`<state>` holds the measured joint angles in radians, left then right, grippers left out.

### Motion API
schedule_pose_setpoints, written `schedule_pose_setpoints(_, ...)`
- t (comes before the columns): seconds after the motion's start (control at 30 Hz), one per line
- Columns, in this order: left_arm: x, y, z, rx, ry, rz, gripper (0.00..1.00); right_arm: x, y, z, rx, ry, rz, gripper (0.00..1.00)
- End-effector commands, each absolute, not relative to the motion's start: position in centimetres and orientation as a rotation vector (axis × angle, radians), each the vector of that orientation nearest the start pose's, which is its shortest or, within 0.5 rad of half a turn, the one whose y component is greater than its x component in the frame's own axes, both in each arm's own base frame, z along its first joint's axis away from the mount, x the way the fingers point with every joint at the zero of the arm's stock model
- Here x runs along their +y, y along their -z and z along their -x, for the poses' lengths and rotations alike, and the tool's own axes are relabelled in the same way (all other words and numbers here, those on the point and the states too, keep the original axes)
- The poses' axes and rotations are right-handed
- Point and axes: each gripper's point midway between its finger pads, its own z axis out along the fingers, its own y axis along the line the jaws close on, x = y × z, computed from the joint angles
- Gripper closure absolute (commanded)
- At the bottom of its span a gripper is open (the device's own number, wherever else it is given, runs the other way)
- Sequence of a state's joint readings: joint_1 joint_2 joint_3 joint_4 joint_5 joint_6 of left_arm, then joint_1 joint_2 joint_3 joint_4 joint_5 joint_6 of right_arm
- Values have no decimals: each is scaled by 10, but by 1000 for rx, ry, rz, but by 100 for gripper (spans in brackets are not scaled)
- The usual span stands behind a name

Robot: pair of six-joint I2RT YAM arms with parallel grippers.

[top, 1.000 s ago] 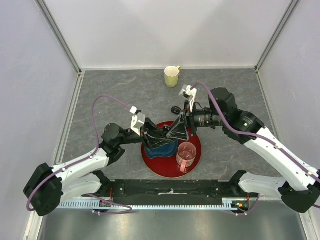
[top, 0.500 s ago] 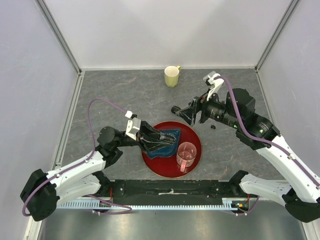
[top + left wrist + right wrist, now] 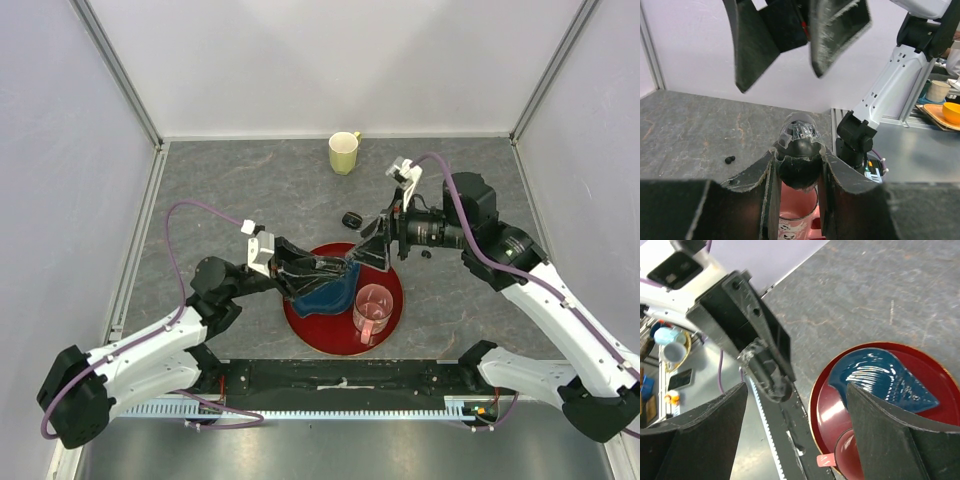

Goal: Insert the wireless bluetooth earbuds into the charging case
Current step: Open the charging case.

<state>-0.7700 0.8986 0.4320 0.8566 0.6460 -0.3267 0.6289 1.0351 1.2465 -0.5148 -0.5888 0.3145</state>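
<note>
My left gripper [image 3: 797,155] is shut on a black pebble-like charging case [image 3: 798,169] with crinkled clear film on its top, held above the red plate [image 3: 312,328]. In the right wrist view the same case [image 3: 771,376] sits between the left fingers. My right gripper [image 3: 796,388] is open and empty, hovering just right of the left one [image 3: 330,268]; its dark fingers [image 3: 747,47] hang above the case. One tiny black earbud [image 3: 729,159] lies on the grey table, also visible from above [image 3: 427,254]. A second black case [image 3: 351,219] lies on the table behind the plate.
The red plate [image 3: 826,405] carries a blue leaf-shaped dish [image 3: 885,380] and a pink translucent cup [image 3: 374,310]. A yellow mug [image 3: 344,152] stands at the back. White walls with metal rails close the table on three sides.
My right gripper pulled back to the right from the left gripper, opened wider, then came back toward it. The left gripper shifted slightly, still gripping the case.
</note>
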Motion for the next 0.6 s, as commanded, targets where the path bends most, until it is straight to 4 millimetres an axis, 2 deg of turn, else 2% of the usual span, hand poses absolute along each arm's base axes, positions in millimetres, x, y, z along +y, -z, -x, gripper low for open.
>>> schedule_pose_setpoints(0.0, -297, -317, -150, 1035, 1260, -833, 98, 279, -346, -161, 1822, -1273, 867, 13)
schedule_pose_setpoints(0.17, -299, -324, -150, 1021, 1286, -815, 98, 287, -332, -165, 1867, -1264, 883, 13)
schedule_pose_setpoints(0.57, -298, -333, -146, 988, 1297, -823, 98, 287, -308, -179, 1931, -1190, 846, 13)
